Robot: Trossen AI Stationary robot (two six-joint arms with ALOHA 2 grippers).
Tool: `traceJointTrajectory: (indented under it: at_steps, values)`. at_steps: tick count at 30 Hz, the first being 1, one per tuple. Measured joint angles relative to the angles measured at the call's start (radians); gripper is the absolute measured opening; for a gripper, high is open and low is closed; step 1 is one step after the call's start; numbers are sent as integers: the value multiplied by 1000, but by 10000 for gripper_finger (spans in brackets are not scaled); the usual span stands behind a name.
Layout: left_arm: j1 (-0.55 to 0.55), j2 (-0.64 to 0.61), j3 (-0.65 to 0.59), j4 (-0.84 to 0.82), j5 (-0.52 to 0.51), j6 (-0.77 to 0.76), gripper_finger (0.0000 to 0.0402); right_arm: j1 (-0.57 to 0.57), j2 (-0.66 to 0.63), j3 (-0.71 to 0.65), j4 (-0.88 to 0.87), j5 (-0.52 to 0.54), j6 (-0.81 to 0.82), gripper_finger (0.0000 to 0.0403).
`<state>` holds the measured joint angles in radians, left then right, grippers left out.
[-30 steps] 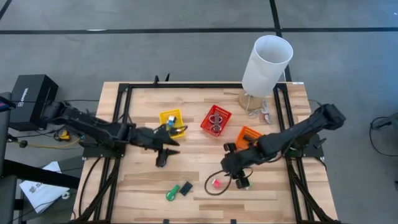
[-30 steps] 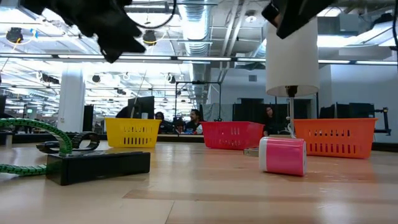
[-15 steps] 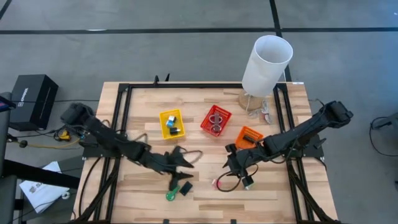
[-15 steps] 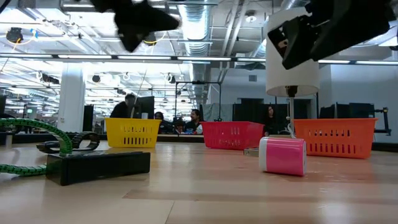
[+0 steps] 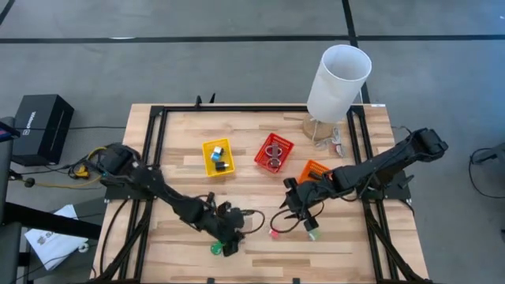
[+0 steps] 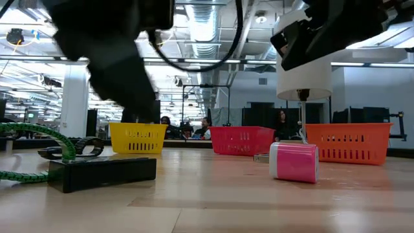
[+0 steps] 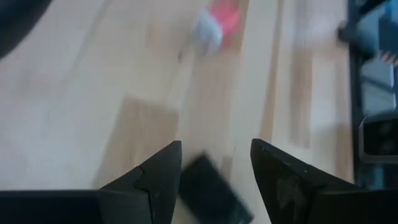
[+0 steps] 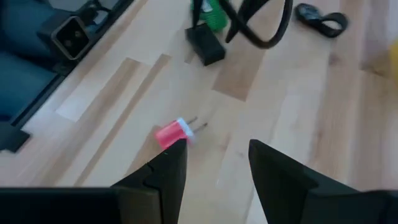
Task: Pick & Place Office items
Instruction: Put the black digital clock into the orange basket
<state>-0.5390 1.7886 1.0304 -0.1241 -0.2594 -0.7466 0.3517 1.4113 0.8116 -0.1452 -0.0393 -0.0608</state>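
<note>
While both arms work the front of the table, sorting looks part done, as I judge it.

Loose items: five office items on bare wood, most near the front edge: pink plug (image 5: 274,233), green-topped piece (image 5: 312,234), black block (image 5: 231,248), green piece (image 5: 215,248), black strap-like loop.
Pink plug: lies on its side with prongs showing, just ahead of the right gripper's fingers, not touched.
Black block: flat on the wood, between the left gripper's fingertips in the left wrist view, not yet gripped; green piece just beside it.
Binned items: yellow bin (image 5: 207,147) holds two small things, one blue and one dark; red bin (image 5: 283,143) holds about two metal rings; orange bin (image 5: 319,166) contents hidden by the right arm.
Bins: three, in a row mid-table.
Left gripper (image 7: 216,169): low over the black block, fingers parted, holding nothing.
Right gripper (image 8: 218,165): hovers over the pink plug, fingers parted, empty.
Done: roughly four pieces in bins that I can count.
Left: five loose pieces to lift and drop.
White cylinder (image 5: 338,81): one, at the back right, untouched.
Table (image 5: 181,134): light wood, black frame rails on each side.
</note>
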Motion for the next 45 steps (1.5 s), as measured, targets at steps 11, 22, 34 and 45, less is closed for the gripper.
traceJointTrajectory:
  at_steps: [11,22,34,45]
  values:
    - [-38,27,-41,-2,1,-81,189,0,0,0,32,-72,-54,164]
    - [-38,27,-46,10,-8,-82,233,-1,0,0,26,-72,-54,164]
    - [-53,27,-46,17,-45,-87,298,-1,0,0,26,-72,-52,164]
    - [-72,86,-46,35,-89,-145,297,-1,0,0,26,-73,-52,164]
